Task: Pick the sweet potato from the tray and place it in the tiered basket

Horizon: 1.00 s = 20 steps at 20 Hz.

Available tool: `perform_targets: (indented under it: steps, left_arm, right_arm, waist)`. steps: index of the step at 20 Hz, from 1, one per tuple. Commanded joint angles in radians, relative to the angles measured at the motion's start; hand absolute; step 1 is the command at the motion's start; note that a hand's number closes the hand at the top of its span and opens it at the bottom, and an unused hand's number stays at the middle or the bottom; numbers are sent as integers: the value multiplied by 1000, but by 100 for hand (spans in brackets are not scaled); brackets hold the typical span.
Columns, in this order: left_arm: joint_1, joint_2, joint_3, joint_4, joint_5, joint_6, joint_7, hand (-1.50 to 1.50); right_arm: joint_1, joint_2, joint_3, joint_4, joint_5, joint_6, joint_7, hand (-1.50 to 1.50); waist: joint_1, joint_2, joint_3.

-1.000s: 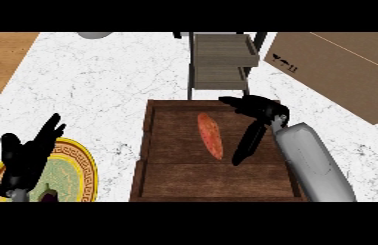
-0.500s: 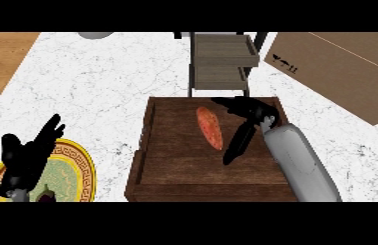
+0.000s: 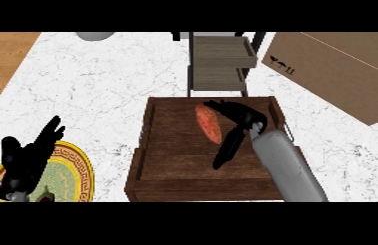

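as it lies in tray [image 3: 159, 139] | sweet potato [image 3: 208, 124]: orange-red, oblong | right robot hand [image 3: 238, 115]: spread beside it

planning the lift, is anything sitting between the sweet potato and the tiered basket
Nothing visible does. The sweet potato lies in the wooden tray, with the right hand at its right side. The tiered basket stands just beyond the tray's far wall, so only that wall has to be cleared.

Orange sweet potato [image 3: 209, 124] in wooden tray [image 3: 177, 161].
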State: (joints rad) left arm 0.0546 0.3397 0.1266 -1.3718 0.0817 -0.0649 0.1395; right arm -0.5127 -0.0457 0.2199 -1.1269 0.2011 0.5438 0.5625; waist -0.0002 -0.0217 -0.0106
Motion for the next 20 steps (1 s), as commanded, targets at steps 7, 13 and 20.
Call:
perform_targets:
  steps: [7, 13, 20]
  left_arm:
    - [-87, -35, -12, 57, -36, 27, 16, 0]
    - [30, 6, 47, 5, 7, -55, -40, 0]
    - [-17, -12, 61, 2, -22, -39, 19, 0]
  right_arm:
    - [3, 43, 82, 87, 26, -49, -199, 150]
    - [34, 44, 112, 26, 2, -211, -166, 150]
    - [38, -28, -27, -89, 24, -153, -96, 150]
  waist:
    - [8, 28, 11]
    - [12, 22, 11]
    - [1, 21, 11]
